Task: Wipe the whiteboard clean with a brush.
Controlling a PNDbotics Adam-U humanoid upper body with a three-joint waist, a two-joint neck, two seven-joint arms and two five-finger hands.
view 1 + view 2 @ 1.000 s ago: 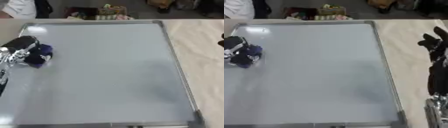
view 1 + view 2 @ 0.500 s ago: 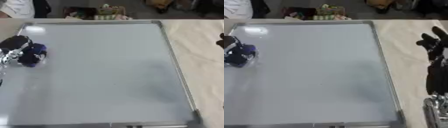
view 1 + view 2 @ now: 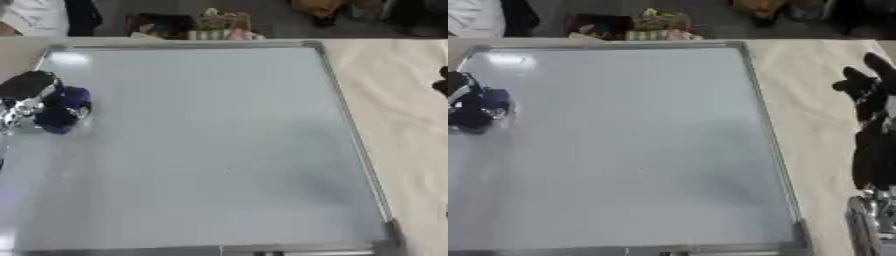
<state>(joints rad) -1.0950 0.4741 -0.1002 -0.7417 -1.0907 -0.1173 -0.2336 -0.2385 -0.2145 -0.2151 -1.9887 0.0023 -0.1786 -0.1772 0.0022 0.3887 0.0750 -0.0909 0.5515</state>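
Wiping is under way: the left hand (image 3: pixel 26 97) is on the whiteboard (image 3: pixel 210 150) at its left edge, toward the far-left corner of the bench (image 3: pixel 394 100), with its fingers curled round a dark blue brush (image 3: pixel 63 109) that sits against the board's surface. The board takes up most of the bench, far edge up near the clutter, near edge at the bottom of the view. Over on the bench's right side, well clear of the frame, the right hand (image 3: pixel 875 95) is idle on the cloth, its black fingers straight and relaxed, holding nothing.

The surface reads almost uniformly pale grey; no clear writing can be made out, only a faint darker smudge toward the near-right area, which could be a shadow. So the job looks well along, by my read. The next move, as I judge it, calls for keeping the brush flat to the board and sweeping from the left edge across toward the right frame, covering the near half too.

The count: one whiteboard, one brush, two hands, one working and one resting.
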